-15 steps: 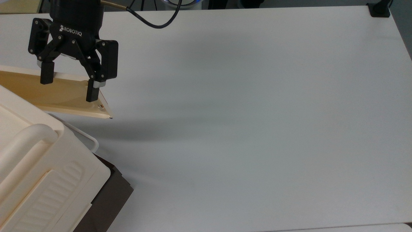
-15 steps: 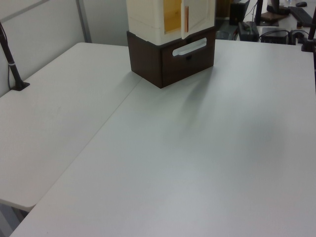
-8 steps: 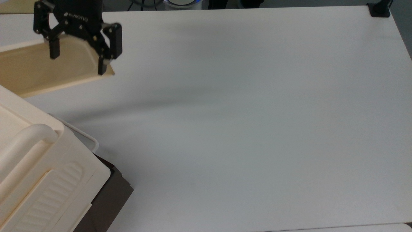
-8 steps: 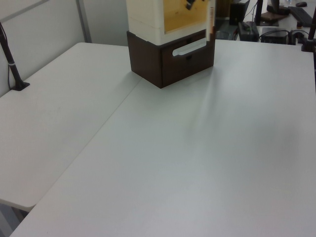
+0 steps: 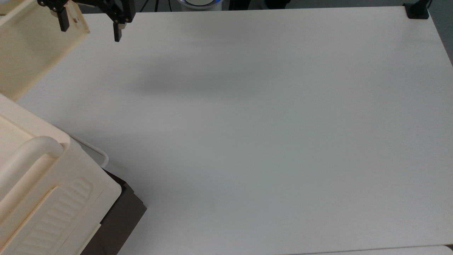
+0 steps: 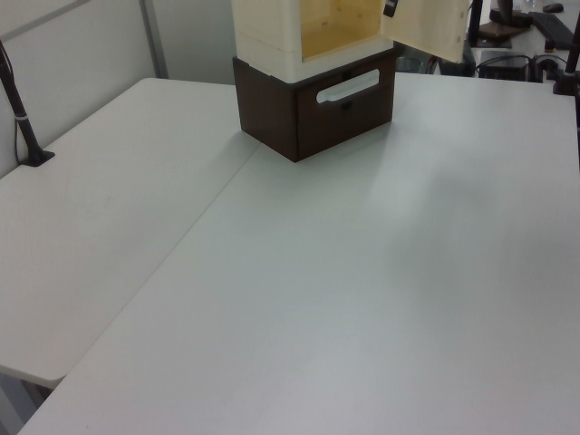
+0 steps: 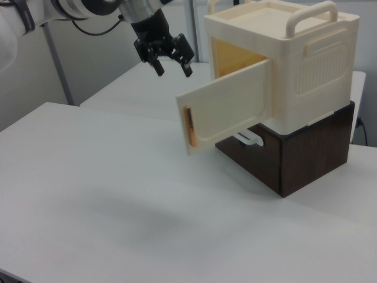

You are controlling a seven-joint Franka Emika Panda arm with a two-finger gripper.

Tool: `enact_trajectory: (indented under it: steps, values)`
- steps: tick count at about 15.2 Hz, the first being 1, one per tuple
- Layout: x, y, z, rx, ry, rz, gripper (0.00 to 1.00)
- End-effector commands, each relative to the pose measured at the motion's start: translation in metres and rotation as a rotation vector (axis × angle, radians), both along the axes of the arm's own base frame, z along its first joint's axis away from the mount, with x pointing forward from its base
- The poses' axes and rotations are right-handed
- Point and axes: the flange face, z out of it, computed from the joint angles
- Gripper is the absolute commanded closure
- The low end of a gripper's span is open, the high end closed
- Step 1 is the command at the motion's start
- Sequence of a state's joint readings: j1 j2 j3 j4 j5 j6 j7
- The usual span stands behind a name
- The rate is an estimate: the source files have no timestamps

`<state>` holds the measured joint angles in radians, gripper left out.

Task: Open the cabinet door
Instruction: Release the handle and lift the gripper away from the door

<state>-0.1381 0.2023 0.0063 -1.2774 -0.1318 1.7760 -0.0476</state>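
The cabinet door (image 7: pixel 230 103) stands swung wide open from the cream cabinet (image 7: pixel 294 65), its reddish-brown edge strip (image 7: pixel 188 127) on the free end. In the top view the cabinet door (image 5: pixel 32 46) shows its tan inner face at the top left. In the left view the cabinet door (image 6: pixel 435 27) angles out to the right of the open yellow compartment. My gripper (image 7: pixel 174 72) hangs open with nothing between its fingers, above and beyond the door's free edge, apart from it. In the top view my gripper (image 5: pixel 90 28) sits at the top edge, one finger overlapping the door's corner.
The cabinet rests on a dark brown base (image 7: pixel 306 153) with a white drawer handle (image 6: pixel 349 86). Its ribbed side and thick handle (image 5: pixel 32 156) fill the top view's lower left. A black clamp (image 5: pixel 417 12) sits at the table's far corner. A pole (image 6: pixel 23 118) stands at the left view's left.
The door has swung much wider open. My gripper, which straddled the door's free edge, has moved toward the top view's upper edge and now stands clear of it, still open.
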Motion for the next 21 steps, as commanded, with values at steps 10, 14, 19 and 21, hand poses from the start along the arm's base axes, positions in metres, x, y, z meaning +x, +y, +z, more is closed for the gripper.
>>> enact_trajectory:
  steps: [10,14,19,21]
  values:
    - [-0.036,0.08,-0.059,0.104,0.196,0.014,0.0]
    - [-0.047,0.114,-0.063,0.1,0.233,-0.029,0.0]
    - [-0.055,0.135,-0.071,0.088,0.27,0.02,0.0]
    - [-0.054,0.133,-0.072,0.09,0.272,0.017,0.0]
